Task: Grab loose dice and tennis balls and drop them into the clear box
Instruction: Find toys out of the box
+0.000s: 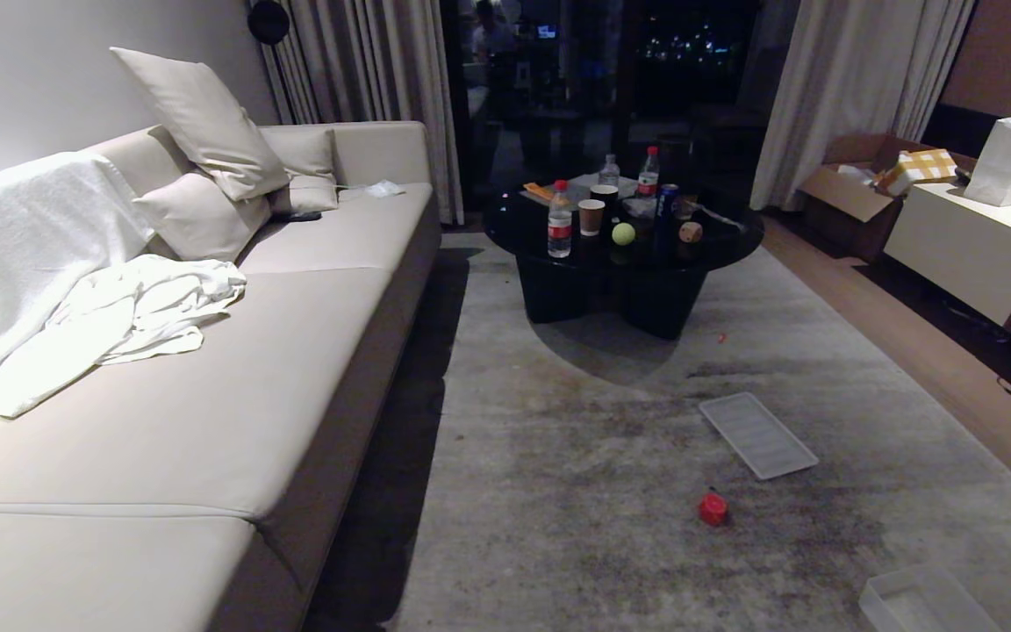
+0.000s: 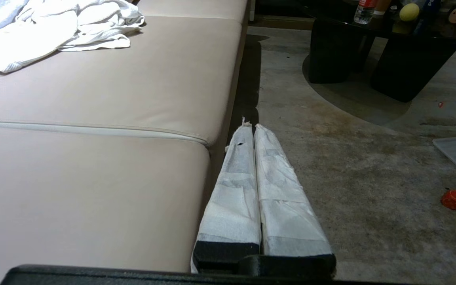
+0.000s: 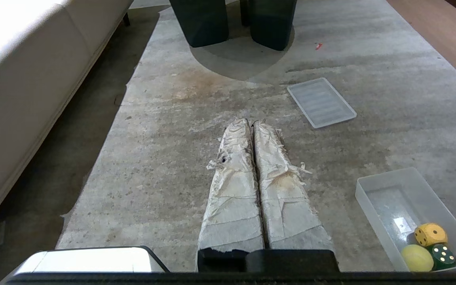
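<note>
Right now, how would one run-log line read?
box: yellow die, green die, ball | rug: red die | both grippers shut, empty

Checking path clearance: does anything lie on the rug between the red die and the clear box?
Nothing visible does. The red die sits on open rug, and the clear box lies nearer the robot and to its right. The white ribbed panel lies beyond the die, off that line.

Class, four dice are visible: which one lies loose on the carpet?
The red die, alone on the carpet near the white ribbed panel. The tan die sits on the black table; yellow and green are in the clear box.
</note>
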Robot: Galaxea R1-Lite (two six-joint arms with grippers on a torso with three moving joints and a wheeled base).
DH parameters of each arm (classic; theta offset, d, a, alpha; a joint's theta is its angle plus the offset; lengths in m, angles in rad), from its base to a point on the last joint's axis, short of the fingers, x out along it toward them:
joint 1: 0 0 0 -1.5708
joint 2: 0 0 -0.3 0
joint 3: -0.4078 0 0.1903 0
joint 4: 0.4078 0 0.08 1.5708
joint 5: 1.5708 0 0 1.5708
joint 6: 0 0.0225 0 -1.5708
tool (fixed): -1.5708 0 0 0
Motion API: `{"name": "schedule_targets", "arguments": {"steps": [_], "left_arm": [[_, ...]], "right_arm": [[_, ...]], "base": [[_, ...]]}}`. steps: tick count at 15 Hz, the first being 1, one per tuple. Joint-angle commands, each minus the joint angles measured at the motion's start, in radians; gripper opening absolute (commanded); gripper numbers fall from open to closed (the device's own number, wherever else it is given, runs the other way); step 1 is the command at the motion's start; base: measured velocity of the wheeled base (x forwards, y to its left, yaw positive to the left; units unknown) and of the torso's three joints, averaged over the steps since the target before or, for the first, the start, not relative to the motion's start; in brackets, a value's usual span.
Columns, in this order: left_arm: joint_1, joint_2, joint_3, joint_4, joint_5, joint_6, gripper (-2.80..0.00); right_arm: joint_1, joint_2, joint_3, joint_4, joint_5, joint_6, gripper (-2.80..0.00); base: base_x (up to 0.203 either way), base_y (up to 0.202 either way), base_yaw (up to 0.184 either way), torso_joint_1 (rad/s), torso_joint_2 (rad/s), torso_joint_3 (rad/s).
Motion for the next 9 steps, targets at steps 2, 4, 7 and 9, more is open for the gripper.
{"name": "schedule_targets", "arguments": {"steps": [2, 4, 7, 9], "left_arm": [[0.0, 0.002, 0.002, 0.0, 0.001, 0.0, -2.8], [0.0, 0.002, 0.002, 0.0, 0.001, 0.0, -2.8], [0.0, 0.002, 0.002, 0.0, 0.001, 0.0, -2.8], [0.0, 0.002, 0.002, 0.0, 0.001, 0.0, -2.8]], "right_arm": [[0.0, 0.001, 0.0, 0.001, -0.001, 0.003, -2.8], [0.0, 0.001, 0.001, 0.001, 0.0, 0.003, -2.8], [0.0, 0.001, 0.0, 0.001, 0.0, 0.003, -2.8], [0.0, 0.001, 0.001, 0.001, 0.0, 0.003, -2.8]], "base": [[0.0, 0.0, 0.0, 0.0, 0.0, 0.0], [0.0, 0.0, 0.0, 0.0, 0.0, 0.0], [0.0, 0.0, 0.0, 0.0, 0.0, 0.0], [0.0, 0.0, 0.0, 0.0, 0.0, 0.0]]}}
